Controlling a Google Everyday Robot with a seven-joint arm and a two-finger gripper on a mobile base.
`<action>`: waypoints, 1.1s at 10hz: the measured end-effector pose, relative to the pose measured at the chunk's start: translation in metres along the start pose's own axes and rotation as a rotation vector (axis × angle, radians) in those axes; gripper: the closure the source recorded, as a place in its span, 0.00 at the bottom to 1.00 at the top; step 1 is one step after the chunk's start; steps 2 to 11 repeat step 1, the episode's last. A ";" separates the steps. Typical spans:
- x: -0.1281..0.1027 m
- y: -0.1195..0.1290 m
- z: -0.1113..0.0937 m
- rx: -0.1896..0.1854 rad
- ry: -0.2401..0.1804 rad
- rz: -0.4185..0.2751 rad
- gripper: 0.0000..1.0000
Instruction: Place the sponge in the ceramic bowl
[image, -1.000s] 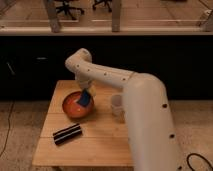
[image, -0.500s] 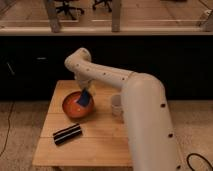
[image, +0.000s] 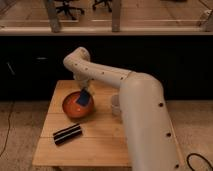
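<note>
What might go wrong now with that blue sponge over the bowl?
The sponge is tilted just below the hand, over the cup-side edge of the ceramic bowl; let go there, it might catch the rim and fall onto the table. The arm also passes close by the clear cup and might knock it.

No readable text, labels, brands, numbers. Black striped bar (image: 67, 134): stripes possibly printed marks, illegible. Gripper (image: 83, 92): directly above ceramic bowl (image: 68, 108).

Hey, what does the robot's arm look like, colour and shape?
The arm is off-white, made of thick rounded tubular segments with small dark dots along the casing. No cables show on it. The gripper, over the ceramic bowl, looks pale too.
</note>
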 end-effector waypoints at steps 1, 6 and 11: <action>0.001 0.000 0.000 -0.001 0.000 0.000 0.92; 0.001 0.000 0.000 -0.001 0.000 0.000 0.92; 0.001 0.000 0.000 -0.001 0.000 0.000 0.92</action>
